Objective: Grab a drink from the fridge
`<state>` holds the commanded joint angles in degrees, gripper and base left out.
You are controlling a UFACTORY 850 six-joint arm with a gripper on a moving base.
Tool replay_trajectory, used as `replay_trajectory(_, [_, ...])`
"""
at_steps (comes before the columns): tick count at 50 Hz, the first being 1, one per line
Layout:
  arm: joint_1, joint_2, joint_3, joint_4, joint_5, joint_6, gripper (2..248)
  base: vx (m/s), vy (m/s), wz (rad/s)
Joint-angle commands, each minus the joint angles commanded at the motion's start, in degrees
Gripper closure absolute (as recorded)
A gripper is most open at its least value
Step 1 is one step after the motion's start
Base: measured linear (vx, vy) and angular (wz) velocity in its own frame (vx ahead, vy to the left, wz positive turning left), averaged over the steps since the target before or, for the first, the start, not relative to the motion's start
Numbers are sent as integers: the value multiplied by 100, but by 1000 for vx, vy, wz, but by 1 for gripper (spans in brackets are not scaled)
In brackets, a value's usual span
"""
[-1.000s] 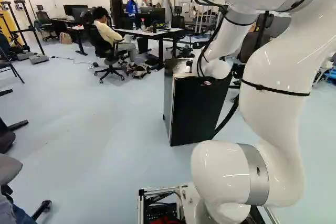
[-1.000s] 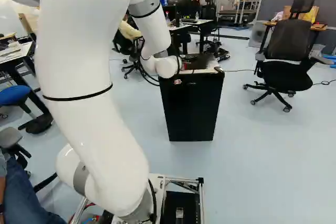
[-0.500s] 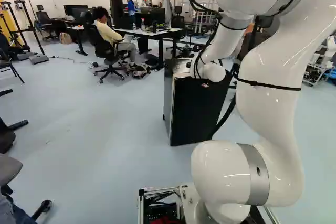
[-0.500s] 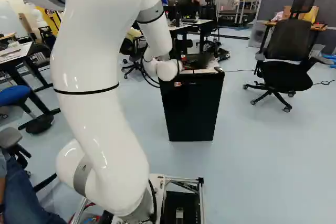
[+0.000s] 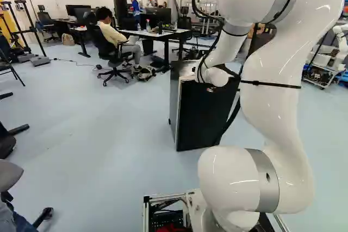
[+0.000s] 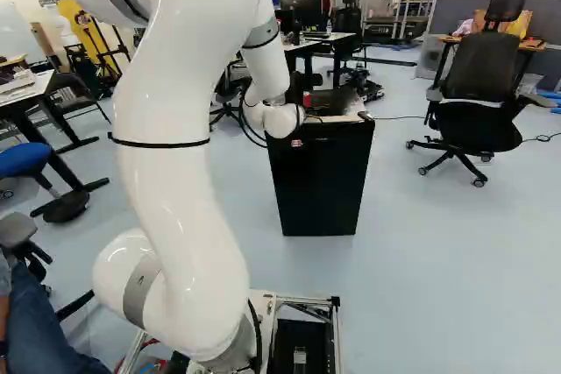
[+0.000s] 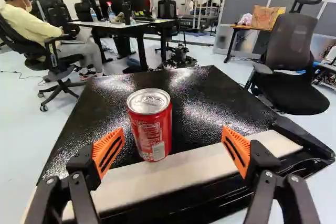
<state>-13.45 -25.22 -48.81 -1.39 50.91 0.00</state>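
1 red can (image 7: 150, 121), small white print (image 7: 148, 132), upright on black fridge (image 6: 320, 181)

Red can (image 7: 150, 129) and hand (image 7: 172, 146) hidden behind the arm (image 5: 272, 99) in the left base view, can's small print unreadable, fridge's (image 6: 320, 181) inside hidden, arm cut off atop both base views, another robot (image 5: 342, 44) cut off at the left base view's right edge
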Motion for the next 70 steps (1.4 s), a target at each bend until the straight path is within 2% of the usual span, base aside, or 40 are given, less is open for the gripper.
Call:
replay_trajectory(26, [109, -311, -401, 90, 46, 0, 3, 0, 0, 0])
replay_trajectory(39, [109, -314, -405, 90, 46, 0, 3, 0, 0, 0])
replay_trajectory(40, [109, -314, -405, 90, 46, 0, 28, 0, 0, 0])
replay_trajectory(44, [109, -314, -405, 90, 46, 0, 28, 0, 0, 0])
replay_trajectory(45, [109, -314, -405, 90, 46, 0, 67, 0, 0, 0])
replay_trajectory(49, [109, -314, -405, 90, 46, 0, 67, 0, 0, 0])
replay_trajectory(50, [109, -314, -405, 90, 46, 0, 105, 0, 0, 0])
replay_trajectory(55, [109, -314, -405, 90, 46, 0, 105, 0, 0, 0])
replay_trajectory(56, [109, -314, -405, 90, 46, 0, 144, 0, 0, 0])
replay_trajectory(70, [110, -213, -394, 90, 46, 0, 150, 0, 0, 0])
